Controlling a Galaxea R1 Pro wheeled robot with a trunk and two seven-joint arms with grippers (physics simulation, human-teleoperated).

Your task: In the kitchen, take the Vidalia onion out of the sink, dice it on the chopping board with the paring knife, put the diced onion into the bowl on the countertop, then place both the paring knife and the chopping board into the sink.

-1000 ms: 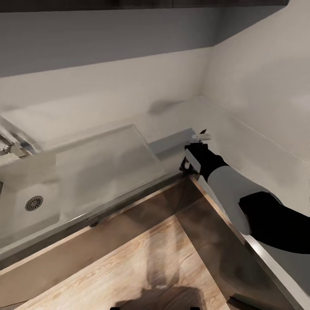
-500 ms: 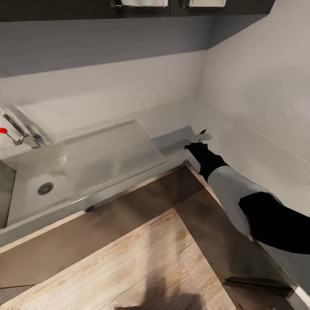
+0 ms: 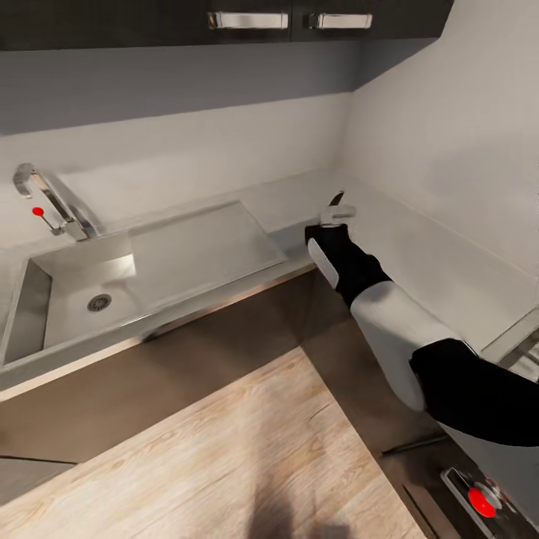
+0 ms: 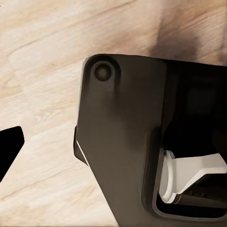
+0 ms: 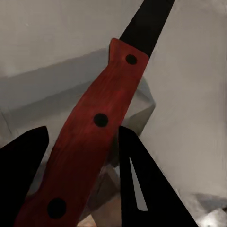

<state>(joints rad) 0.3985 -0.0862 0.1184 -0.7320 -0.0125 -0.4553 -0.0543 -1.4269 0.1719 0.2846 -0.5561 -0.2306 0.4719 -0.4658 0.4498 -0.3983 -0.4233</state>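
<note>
My right gripper [image 3: 336, 218] is shut on the paring knife [image 3: 336, 201], holding it above the grey countertop [image 3: 419, 254] near the corner, just right of the sink's drainboard [image 3: 202, 247]. In the right wrist view the knife's red-brown riveted handle [image 5: 90, 142] sits between the two black fingers [image 5: 137, 179], with the dark blade [image 5: 146, 23] pointing away. The sink [image 3: 30, 314], with its round drain [image 3: 99, 302], chrome tap [image 3: 45, 196] and red knob [image 3: 37, 212], lies at the left. The onion, chopping board and bowl are out of view. One black left fingertip [image 4: 9, 147] hangs over the wood floor.
Dark wall cabinets with metal handles [image 3: 247, 20] hang above the counter. Pale walls meet in a corner behind the knife. A panel with a red knob [image 3: 483, 501] sits at the lower right. Light plank floor [image 3: 224, 449] lies in front of the L-shaped counter.
The head camera has swung, so the sink, tap and upper cabinets now show more fully. The knife has stayed in my right gripper, which still reaches over the counter corner.
</note>
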